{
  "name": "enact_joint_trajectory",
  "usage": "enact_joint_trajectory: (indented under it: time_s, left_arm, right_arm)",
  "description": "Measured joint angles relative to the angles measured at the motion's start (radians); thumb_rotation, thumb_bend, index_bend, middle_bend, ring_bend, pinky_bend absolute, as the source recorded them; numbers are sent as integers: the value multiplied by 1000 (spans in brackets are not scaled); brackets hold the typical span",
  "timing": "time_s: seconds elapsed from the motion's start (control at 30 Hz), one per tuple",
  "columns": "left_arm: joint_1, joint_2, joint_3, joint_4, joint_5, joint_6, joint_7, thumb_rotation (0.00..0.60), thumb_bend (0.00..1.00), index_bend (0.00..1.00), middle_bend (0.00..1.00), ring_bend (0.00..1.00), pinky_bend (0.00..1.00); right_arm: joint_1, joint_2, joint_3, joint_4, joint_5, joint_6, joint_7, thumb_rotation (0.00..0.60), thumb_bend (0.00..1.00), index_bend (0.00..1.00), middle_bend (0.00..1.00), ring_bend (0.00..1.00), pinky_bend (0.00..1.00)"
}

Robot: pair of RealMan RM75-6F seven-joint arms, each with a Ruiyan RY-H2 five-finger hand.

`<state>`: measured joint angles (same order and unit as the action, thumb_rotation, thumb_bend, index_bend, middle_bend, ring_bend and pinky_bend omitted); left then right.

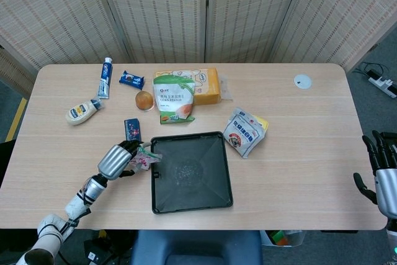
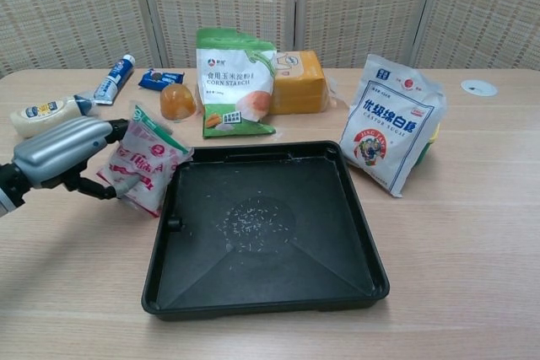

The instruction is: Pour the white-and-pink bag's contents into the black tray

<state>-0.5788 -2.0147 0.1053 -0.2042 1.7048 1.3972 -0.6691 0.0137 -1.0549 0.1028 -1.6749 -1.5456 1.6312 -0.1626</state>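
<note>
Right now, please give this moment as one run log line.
left hand: holds white-and-pink bag beside black tray | tray: some grains | right hand: idle

A lab-like test room: woven folding screens [image 1: 205, 10] behind a grocery-strewn wooden table [image 1: 298, 153].

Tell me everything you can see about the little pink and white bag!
The white-and-pink bag is a small crinkly plastic-looking pouch with pink print and a green top edge. The left hand holds it, tilted, by the left rim of the black tray. White grains lie scattered in the tray's middle.
</note>
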Motion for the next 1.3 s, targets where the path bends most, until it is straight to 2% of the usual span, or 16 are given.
enact_joint_trajectory:
  time_s: [0.07,0.2,0.37,0.9,1.1,1.3]
  left_arm:
    - [2,3,1,1,-2,-1,8,600,380,7,145,123,253]
    - [6,11,-4,-13,-12,-8,9,600,378,0,63,34,165]
    - [13,36,-11,-49,-26,-12,14,600,377,0,5,0,113]
    - [46,136,-42,-197,-70,-9,86,600,376,0,0,0,42]
    - [66,190,-53,-292,-83,6,122,600,377,0,0,0,42]
    - [86,268,-71,-436,-103,21,169,600,378,0,0,0,43]
  right_arm:
    - [0,-1,0,1,1,0,1,600,344,0,39,120,58]
    - [-1,-1,1,3,1,2,5,600,343,0,39,120,58]
    - [-3,-2,1,8,2,4,11,600,344,0,39,120,58]
    - [-3,-5,2,18,-1,5,24,600,344,0,39,119,58]
    - [-1,-4,1,17,-4,4,23,600,344,0,39,119,58]
    - [2,-2,0,16,-8,-1,25,600,344,0,39,120,58]
